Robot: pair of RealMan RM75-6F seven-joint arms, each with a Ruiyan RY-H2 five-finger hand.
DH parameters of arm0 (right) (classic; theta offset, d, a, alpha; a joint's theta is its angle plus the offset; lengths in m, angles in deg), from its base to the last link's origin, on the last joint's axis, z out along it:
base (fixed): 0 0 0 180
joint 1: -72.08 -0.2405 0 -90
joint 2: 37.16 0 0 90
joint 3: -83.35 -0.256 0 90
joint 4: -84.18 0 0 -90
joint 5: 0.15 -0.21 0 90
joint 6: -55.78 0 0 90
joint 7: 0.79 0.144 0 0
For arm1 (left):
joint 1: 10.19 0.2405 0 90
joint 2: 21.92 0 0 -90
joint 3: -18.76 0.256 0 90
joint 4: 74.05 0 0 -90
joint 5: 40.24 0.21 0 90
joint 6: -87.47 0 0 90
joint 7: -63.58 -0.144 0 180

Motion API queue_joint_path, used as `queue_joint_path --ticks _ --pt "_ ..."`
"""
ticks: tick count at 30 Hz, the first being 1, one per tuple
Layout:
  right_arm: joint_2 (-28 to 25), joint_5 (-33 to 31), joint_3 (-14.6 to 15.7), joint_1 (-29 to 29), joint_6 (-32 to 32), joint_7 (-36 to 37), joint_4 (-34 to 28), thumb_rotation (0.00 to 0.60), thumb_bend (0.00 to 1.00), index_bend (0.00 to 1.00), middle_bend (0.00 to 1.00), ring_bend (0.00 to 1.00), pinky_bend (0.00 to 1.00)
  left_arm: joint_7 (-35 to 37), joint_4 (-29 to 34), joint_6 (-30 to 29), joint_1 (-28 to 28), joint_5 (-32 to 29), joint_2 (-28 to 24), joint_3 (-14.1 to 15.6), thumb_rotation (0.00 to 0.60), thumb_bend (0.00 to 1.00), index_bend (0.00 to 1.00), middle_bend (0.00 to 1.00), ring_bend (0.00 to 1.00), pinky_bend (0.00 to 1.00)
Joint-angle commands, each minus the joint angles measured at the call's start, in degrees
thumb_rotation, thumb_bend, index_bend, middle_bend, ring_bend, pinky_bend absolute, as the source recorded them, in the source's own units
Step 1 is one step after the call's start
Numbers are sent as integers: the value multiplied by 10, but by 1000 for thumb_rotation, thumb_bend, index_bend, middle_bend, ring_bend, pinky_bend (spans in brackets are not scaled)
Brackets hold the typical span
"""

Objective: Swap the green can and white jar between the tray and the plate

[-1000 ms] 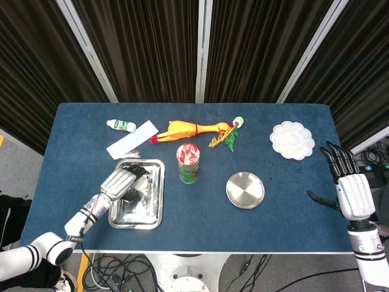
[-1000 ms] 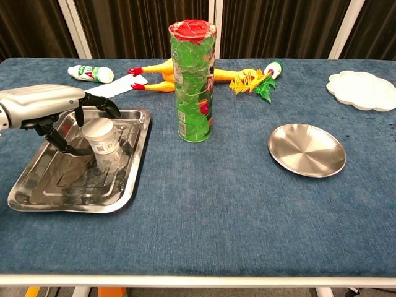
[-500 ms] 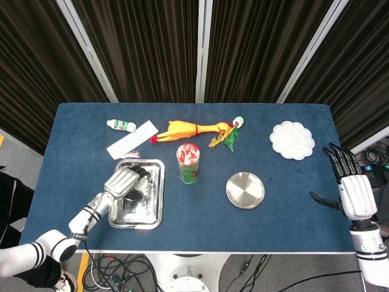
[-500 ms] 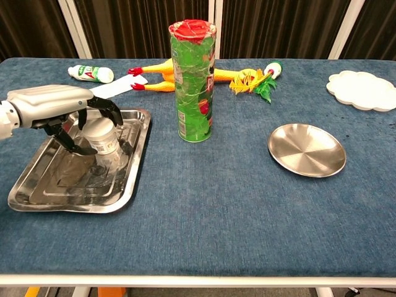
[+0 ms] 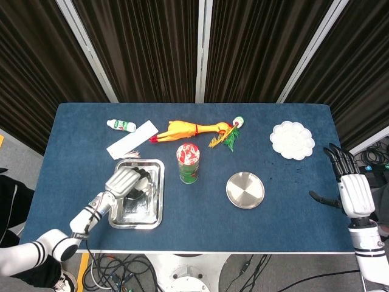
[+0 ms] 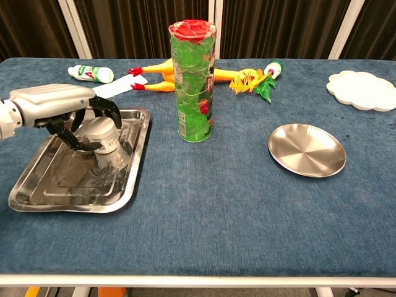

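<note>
**Jar grasp closing in the tray**

Since the earlier frames, we note the left hand (image 6: 65,110) has moved further over the tray (image 6: 37,185) and its fingers (image 6: 110,110) now wrap the jar (image 6: 102,135) more closely; the jar appears slightly raised or tilted, though we cannot confirm it has left the tray floor. The can (image 6: 193,80) stands upright on the cloth between tray and plate (image 6: 306,150), touching neither. The right hand (image 5: 354,191) hangs spread and empty off the table's right edge.

Handling, in our judgement: the jar is small, rigid plastic and probably light, with a smooth label that could slip under dark fingertips. We would hold it around the body just below the lid, from both sides. The can looks tall, stiff and easily toppled; a mid-height grip around its wall seems safest.
</note>
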Motion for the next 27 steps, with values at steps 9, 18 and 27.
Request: queue_joint_path --ticks 9,18,27 --pt "-13 2 -9 6 9 -3 -11 600 0 0 0 0 0 -40 93 -49 7 29 -40 4 600 355 386 415 393 619" --pt "-23 -1 -15 11 12 10 -8 600 0 0 0 0 0 -87 143 -34 -22 55 -3 5 600 354 388 416 393 617" --pt "-19 -21 -22 22 12 47 23 600 5 0 0 0 0 -150 113 2 -73 62 82 -13 600 354 392 417 393 614"
